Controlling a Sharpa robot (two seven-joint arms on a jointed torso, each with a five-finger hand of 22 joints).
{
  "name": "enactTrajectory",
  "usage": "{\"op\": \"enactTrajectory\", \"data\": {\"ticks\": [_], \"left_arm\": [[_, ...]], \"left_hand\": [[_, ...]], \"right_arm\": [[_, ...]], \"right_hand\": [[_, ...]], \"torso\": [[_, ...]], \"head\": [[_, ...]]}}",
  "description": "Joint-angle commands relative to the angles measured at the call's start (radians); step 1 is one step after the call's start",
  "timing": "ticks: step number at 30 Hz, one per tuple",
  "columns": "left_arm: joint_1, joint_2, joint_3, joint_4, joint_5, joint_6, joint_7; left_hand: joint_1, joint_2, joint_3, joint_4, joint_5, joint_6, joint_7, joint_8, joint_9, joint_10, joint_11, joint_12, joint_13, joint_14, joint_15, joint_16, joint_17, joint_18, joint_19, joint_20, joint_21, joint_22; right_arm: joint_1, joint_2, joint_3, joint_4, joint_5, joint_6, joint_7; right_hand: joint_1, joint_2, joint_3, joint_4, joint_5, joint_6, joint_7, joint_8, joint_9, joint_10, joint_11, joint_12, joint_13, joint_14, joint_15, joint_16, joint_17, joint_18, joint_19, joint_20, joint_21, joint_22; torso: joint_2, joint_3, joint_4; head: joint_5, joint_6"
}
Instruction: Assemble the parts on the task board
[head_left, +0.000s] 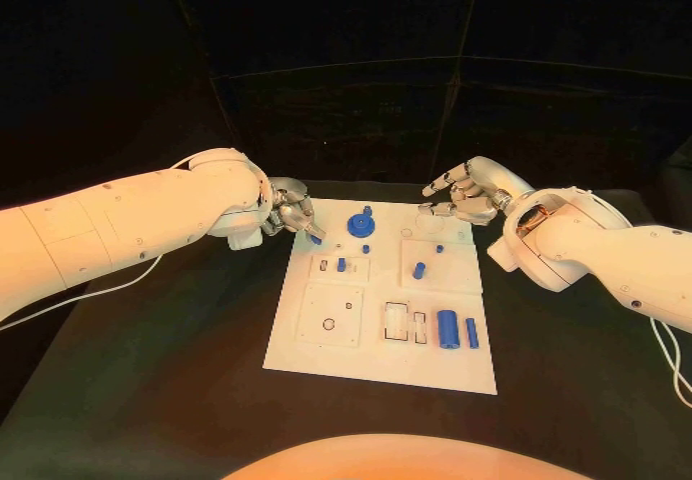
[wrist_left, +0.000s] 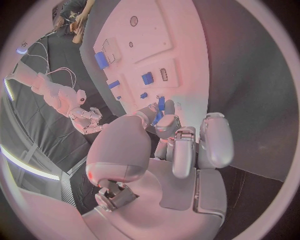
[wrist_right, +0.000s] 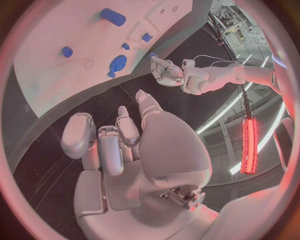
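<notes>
The black worktop (head_left: 173, 350) carries the white task board (head_left: 378, 360) in its middle, within easy reach of both arms. The left robot hand (head_left: 293, 216) is at the board's far left corner and pinches a small blue part (head_left: 315, 239) between its fingertips, probably to bring it to a slot. The right robot hand (head_left: 464, 195) hovers past the far right corner, fingers apart, grasping nothing. On the board, a round blue piece (head_left: 361, 220) sits at the far edge; two blue bars (head_left: 459, 328) lie near the right edge.
</notes>
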Motion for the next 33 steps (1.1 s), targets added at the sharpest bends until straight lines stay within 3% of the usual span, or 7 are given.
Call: {"op": "enactTrajectory", "data": {"ticks": [1,9,14,33], "left_arm": [[-0.008,-0.005,-0.001,0.024,-0.050,-0.062,-0.022],[-0.032,-0.007,-0.002,0.051,-0.093,-0.062,-0.064],[-0.040,-0.005,-0.003,0.058,-0.101,-0.054,-0.073],[-0.047,0.000,-0.006,0.074,-0.107,-0.010,-0.083]], "left_hand": [[0.003,-0.008,0.107,-0.101,0.006,0.003,-0.006,0.005,0.002,0.009,0.001,0.007,0.002,0.104,-0.004,0.003,0.263,-0.004,0.006,-0.001,0.004,0.001],[-0.001,-0.014,0.122,-0.104,0.006,0.003,-0.007,0.010,0.004,0.013,0.000,0.008,0.003,0.104,-0.005,0.003,0.263,-0.004,0.008,-0.002,0.006,0.003],[-0.002,-0.015,0.125,-0.105,0.006,0.003,-0.008,0.011,0.004,0.013,0.000,0.008,0.003,0.104,-0.005,0.003,0.263,-0.004,0.008,-0.002,0.006,0.003],[-0.006,-0.019,0.139,-0.107,0.006,0.004,-0.008,0.016,0.007,0.016,-0.001,0.009,0.005,0.104,-0.006,0.003,0.263,-0.004,0.008,-0.003,0.004,0.002]], "right_arm": [[0.002,0.001,0.001,0.001,0.006,-0.011,0.001],[0.002,0.003,0.001,-0.001,0.006,-0.010,0.002],[0.002,0.004,0.001,-0.002,0.006,-0.010,0.003],[0.002,0.004,0.001,-0.002,0.006,-0.008,0.003]], "right_hand": [[-0.002,0.011,0.004,0.002,0.008,0.005,0.001,0.007,-0.001,0.000,-0.007,-0.001,0.000,0.064,-0.009,-0.006,0.062,-0.002,-0.006,-0.003,-0.006,-0.001],[-0.002,0.012,0.005,0.002,0.008,0.005,0.001,0.007,-0.001,0.000,-0.006,-0.001,0.000,0.064,-0.009,-0.006,0.062,-0.002,-0.006,-0.003,-0.006,-0.001],[-0.002,0.012,0.005,0.002,0.008,0.005,0.001,0.007,-0.001,0.000,-0.006,-0.001,0.000,0.064,-0.009,-0.006,0.062,-0.002,-0.006,-0.003,-0.006,-0.001],[-0.002,0.013,0.005,0.002,0.008,0.005,0.001,0.007,-0.001,-0.001,-0.006,-0.002,-0.001,0.064,-0.009,-0.006,0.061,-0.002,-0.007,-0.003,-0.007,-0.003]], "torso": [[0.001,-0.0002,-0.0017],[0.002,0.0003,-0.0033],[0.001,0.0004,-0.0024],[0.001,0.0010,-0.0040]], "head": [[0.005,0.000],[0.010,-0.002],[0.010,-0.004],[0.009,-0.004]]}}
